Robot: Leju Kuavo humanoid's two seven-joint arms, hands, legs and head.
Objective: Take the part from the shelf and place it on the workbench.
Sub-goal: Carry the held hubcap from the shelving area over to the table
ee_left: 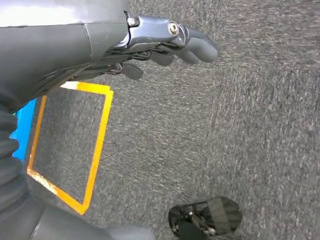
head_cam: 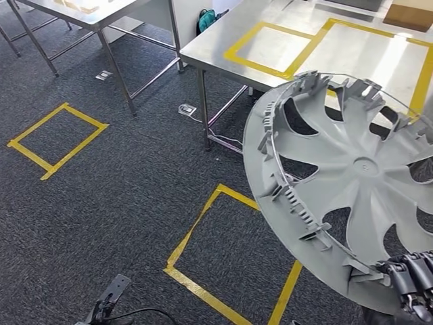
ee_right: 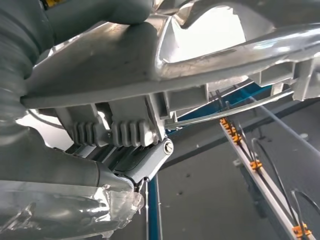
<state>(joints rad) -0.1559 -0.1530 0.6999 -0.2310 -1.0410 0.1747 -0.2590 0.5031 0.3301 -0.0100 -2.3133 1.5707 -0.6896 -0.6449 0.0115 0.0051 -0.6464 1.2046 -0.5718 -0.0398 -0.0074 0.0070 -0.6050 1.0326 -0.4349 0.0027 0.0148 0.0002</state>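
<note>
The part is a large grey hubcap, held up in the air at the right of the head view with its ribbed inner side toward me. My right hand grips its lower rim, dark fingers hooked over the edge. In the right wrist view the hubcap's rim runs across the frame, and the thumb and a finger of the right hand clamp it. My left hand hangs over the carpet with its fingers loosely extended and nothing in it. The steel workbench stands ahead.
Yellow tape squares mark the workbench top and the grey carpet, with another carpet square just in front of me. A second steel table stands at the far left. A cardboard piece lies on the workbench's far side.
</note>
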